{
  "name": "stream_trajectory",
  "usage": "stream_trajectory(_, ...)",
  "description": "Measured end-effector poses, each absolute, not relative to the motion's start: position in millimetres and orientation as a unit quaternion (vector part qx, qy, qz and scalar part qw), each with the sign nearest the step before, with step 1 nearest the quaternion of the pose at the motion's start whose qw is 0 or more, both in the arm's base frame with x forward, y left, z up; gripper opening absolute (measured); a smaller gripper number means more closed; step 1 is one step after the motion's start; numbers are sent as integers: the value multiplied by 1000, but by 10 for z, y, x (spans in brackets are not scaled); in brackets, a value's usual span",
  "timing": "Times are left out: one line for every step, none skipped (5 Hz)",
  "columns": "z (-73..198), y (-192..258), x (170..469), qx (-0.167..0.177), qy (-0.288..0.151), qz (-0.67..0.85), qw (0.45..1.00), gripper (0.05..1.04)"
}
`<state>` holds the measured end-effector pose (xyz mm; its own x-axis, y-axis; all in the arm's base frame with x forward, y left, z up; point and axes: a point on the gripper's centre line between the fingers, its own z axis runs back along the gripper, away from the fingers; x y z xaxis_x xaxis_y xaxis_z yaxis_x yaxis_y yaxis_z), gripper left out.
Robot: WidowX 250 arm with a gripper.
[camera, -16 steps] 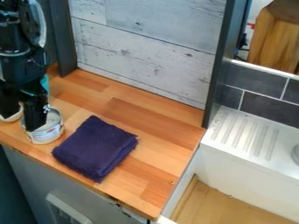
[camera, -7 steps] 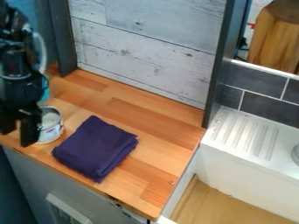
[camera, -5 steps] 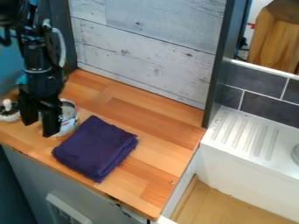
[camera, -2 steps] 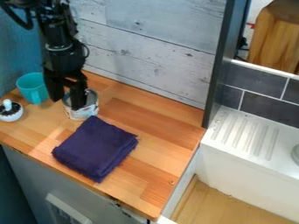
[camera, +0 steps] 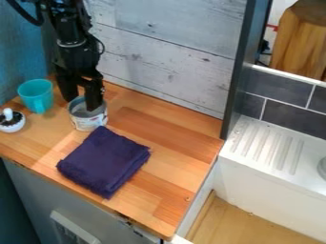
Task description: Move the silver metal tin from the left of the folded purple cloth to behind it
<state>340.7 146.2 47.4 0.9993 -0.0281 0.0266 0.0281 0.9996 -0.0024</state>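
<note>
The tool (camera: 81,106) is open, fingers parted, at the mouth of the can (camera: 86,124). The can stands upright on the wooden surface (camera: 162,128), just beside the folded cloth (camera: 104,161) and near the teal cup (camera: 33,90). The white bowl (camera: 13,127) contains dark material and a white knobbed piece (camera: 8,114).

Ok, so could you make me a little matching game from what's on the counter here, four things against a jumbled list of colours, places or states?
Things:
1. Mug
2. Cloth
3. Tin
4. Small pot with a white knob-like piece on top

Descriptions:
A. Open-topped, at the black gripper
B. White, nearest the picture's left edge
C. Teal, handle towards the camera
D. Dark purple, folded and lying flat

Right pairs: 1-C, 2-D, 3-A, 4-B
</note>
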Motion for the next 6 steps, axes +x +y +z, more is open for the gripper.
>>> stream_trajectory(570,1302,3275,0,-2,-28,1000,1001)
stream_trajectory(931,1218,3076,7,-24,-41,999,1001)
stream_trajectory(1050,1271,2921,26,-20,-40,999,1001)
stream_trajectory(1059,1459,2755,38,-3,-18,999,1001)
stream_trajectory(1026,1585,2644,36,6,-6,999,1001)
stream_trajectory(1031,1598,2637,37,5,-6,999,1001)
